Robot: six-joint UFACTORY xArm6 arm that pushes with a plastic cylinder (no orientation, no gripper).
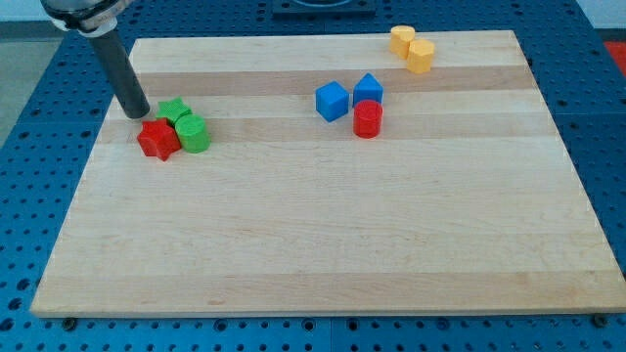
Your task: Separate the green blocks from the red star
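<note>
A red star [157, 139] lies on the wooden board [323, 235] at the view's left. A green star [174, 111] touches it at its upper right. A green cylinder [193, 132] touches the red star's right side and sits just below the green star. The three form one tight cluster. My tip [135, 110] is just up and left of the red star and left of the green star, very close to both.
A blue cube [333, 100] and a blue triangular block [368, 88] sit at the upper middle with a red cylinder [367, 119] just below them. Two yellow blocks [412, 47] lie near the board's top right edge.
</note>
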